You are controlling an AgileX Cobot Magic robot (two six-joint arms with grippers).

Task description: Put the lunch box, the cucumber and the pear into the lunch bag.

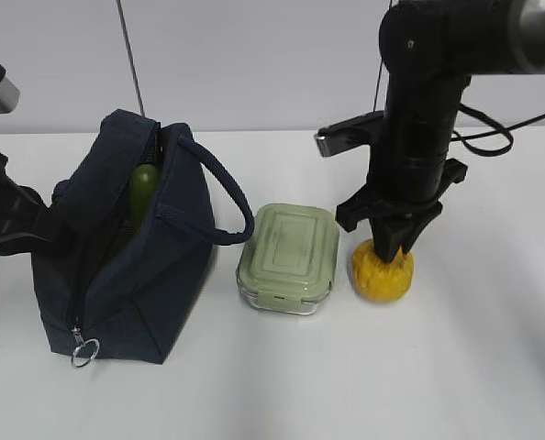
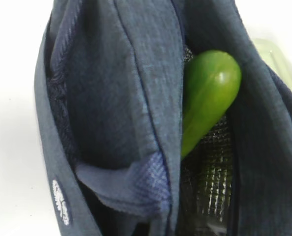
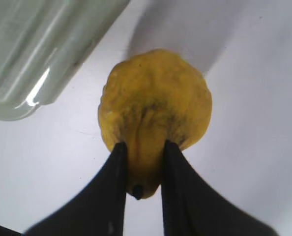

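The lunch bag stands near left, cucumber inside, its edge probably pinched by the unseen left gripper. Right gripper clamps the pear beside the lunch box; next, lift it leftward.

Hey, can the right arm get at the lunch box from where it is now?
Probably yes: the lunch box sits uncovered just beside the right gripper, nothing between. But its fingers are around the pear, so that comes first.

My right arm stands nearly vertical, wrist pointing down, its gripper pinching the pear by the narrow top between both black fingers. My left gripper seems shut, mostly hidden at the frame's edge.
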